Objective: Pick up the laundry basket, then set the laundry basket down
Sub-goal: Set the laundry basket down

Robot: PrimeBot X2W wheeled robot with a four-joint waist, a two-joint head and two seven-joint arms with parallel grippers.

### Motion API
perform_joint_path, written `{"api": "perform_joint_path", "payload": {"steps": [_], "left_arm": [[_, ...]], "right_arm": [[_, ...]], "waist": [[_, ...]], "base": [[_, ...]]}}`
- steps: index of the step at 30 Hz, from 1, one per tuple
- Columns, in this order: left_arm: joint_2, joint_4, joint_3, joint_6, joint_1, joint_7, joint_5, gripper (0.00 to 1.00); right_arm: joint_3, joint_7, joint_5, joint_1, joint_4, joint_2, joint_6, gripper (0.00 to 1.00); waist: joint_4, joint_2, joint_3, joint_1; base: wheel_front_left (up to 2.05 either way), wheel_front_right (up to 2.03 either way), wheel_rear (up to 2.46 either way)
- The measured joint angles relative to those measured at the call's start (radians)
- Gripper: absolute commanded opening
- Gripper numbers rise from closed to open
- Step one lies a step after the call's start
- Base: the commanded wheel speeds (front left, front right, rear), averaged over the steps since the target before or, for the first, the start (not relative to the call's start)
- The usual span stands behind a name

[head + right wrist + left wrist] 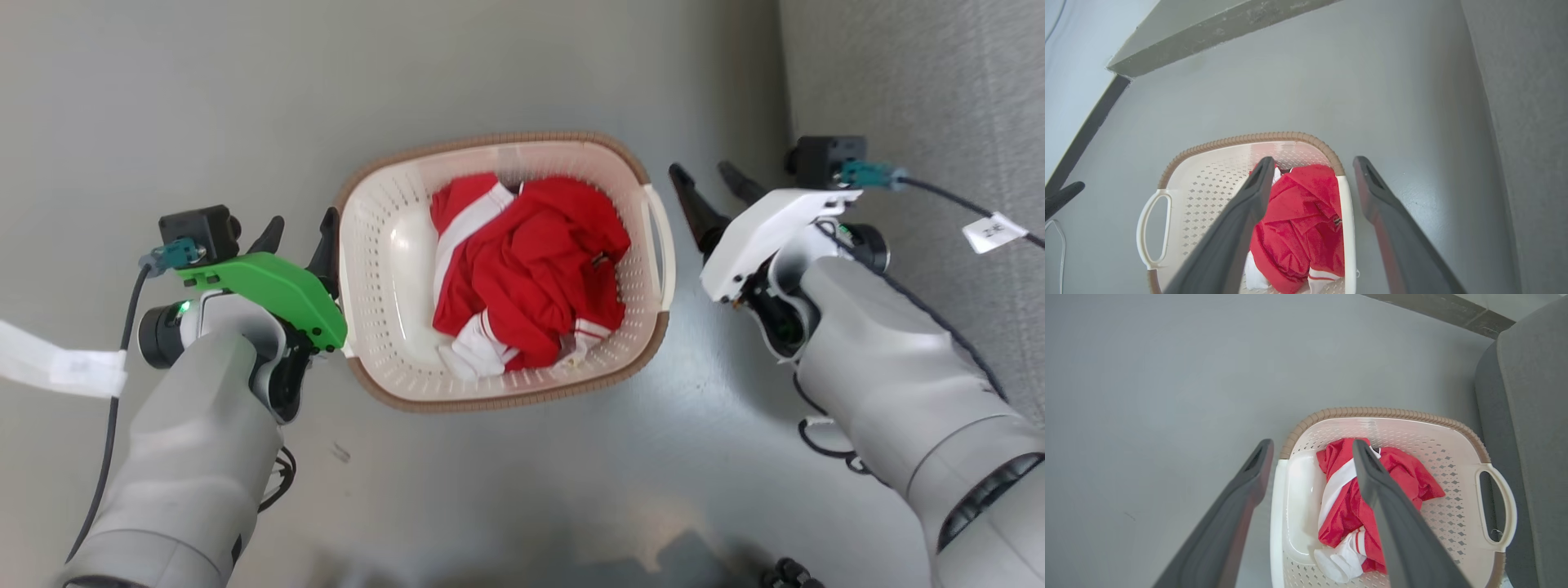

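On my feed the laundry basket point(490, 140) sat on the grey floor point(163, 98) in front of the robot, between its two arms, with a red and white garment point(531, 261) bunched inside and a grey fabric-covered piece of furniture point(914, 82) near its right side. The left gripper point(302, 219) was spread wide and empty, its inner finger right against the basket's left edge, though I could not tell whether it touched. The right gripper point(700, 168) was equally wide and held nothing, sitting just beside the white right handle point(663, 245) with a gap between them.
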Motion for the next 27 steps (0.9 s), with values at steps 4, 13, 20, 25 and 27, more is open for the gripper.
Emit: {"api": "perform_joint_path", "payload": {"steps": [4,13,20,25,27], "left_arm": [[0.013,-0.045,0.024,0.0,0.028,0.0,0.021,1.0],[0.056,-0.194,0.131,0.0,0.089,0.0,0.082,1.0],[0.066,-0.299,0.2,0.012,0.17,0.0,0.132,1.0],[0.067,-0.395,0.253,0.023,0.237,0.0,0.188,1.0],[0.067,-0.43,0.269,0.025,0.265,0.0,0.209,1.0]], "right_arm": [[-0.037,0.0,-0.01,0.013,-0.05,-0.024,0.0,1.0],[-0.118,0.0,-0.112,0.068,-0.16,-0.066,0.0,1.0],[-0.184,-0.002,-0.199,0.12,-0.259,-0.094,-0.02,1.0],[-0.237,-0.003,-0.252,0.201,-0.332,-0.105,-0.04,1.0],[-0.256,-0.003,-0.271,0.232,-0.361,-0.108,-0.048,1.0]], "waist": [[-0.002,0.0,-0.052,0.0],[0.0,0.0,-0.175,0.0],[0.002,0.0,-0.26,0.0],[0.004,0.0,-0.332,0.0],[0.005,0.0,-0.361,0.0]], "base": [[0.0,0.0,0.0],[0.0,0.0,0.0],[0.0,0.0,0.0],[0.0,0.0,0.0],[0.0,0.0,0.0]]}}
